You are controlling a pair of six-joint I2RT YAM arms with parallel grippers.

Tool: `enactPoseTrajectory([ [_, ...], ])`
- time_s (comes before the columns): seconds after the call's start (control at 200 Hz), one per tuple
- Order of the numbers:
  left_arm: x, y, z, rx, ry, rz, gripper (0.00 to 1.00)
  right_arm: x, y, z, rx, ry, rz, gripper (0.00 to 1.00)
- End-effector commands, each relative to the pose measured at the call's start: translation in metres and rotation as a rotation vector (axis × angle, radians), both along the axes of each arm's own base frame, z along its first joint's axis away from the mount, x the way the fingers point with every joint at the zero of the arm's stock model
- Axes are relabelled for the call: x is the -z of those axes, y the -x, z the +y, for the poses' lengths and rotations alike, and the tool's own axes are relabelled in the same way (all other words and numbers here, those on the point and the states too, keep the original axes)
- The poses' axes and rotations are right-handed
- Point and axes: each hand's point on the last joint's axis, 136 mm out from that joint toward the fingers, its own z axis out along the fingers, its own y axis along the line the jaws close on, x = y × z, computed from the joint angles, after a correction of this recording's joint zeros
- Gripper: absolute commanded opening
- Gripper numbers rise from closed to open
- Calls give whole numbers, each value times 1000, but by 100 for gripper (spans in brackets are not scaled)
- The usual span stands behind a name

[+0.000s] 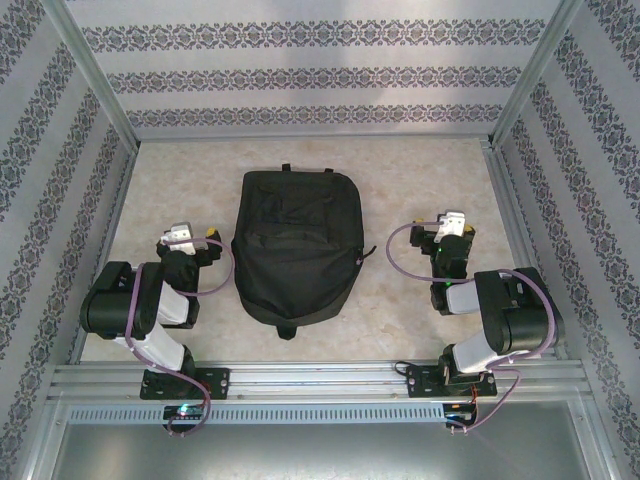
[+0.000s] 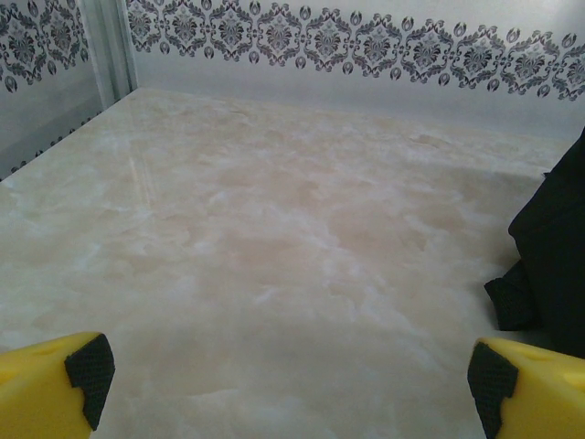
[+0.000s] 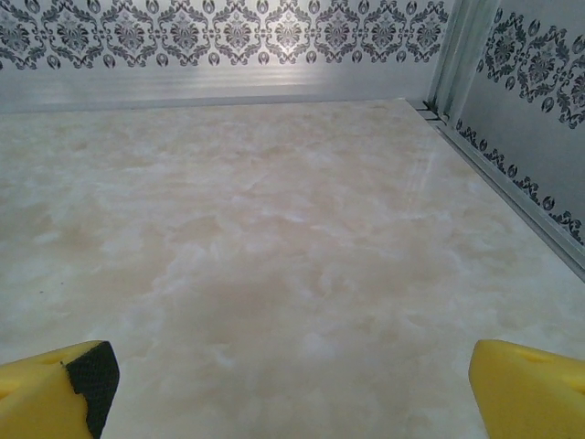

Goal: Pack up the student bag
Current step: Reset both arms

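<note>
The student bag [image 1: 296, 243], a large black fabric backpack, lies flat in the middle of the table, its rounded end toward the arms. Its edge [image 2: 548, 242] shows at the right of the left wrist view. My left gripper [image 1: 186, 237] rests to the left of the bag, open, its yellow fingers [image 2: 55, 384] spread wide over bare table. My right gripper [image 1: 452, 226] is to the right of the bag, open too, with yellow fingertips [image 3: 528, 384] far apart and nothing between them.
The table [image 1: 400, 180] is a pale marbled surface, fenced by patterned walls [image 1: 300, 75] and aluminium posts [image 3: 457, 55]. A metal rail [image 1: 320, 385] runs along the near edge by the arm bases.
</note>
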Motion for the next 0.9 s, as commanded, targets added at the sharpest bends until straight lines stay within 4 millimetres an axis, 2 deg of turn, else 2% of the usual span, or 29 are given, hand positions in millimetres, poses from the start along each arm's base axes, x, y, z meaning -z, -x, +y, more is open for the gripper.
enactPoseTrajectory([
  [0.0,-10,0,1,9,-4,-45,100,-8,3,-12,44,-41,-56,98],
  [0.055,-10,0,1,9,-4,-46,100,-7,2,-16,50,-53,-53,98],
  [0.225,-10,0,1,8,-4,-45,100,-2,-15,0,-44,-48,18,98],
  [0.32,-10,0,1,9,-3,-46,100,-1,-18,0,-46,-46,35,98],
  [0.894,-10,-2,2,5,-5,-46,100,-3,-12,-2,-29,-45,8,98],
])
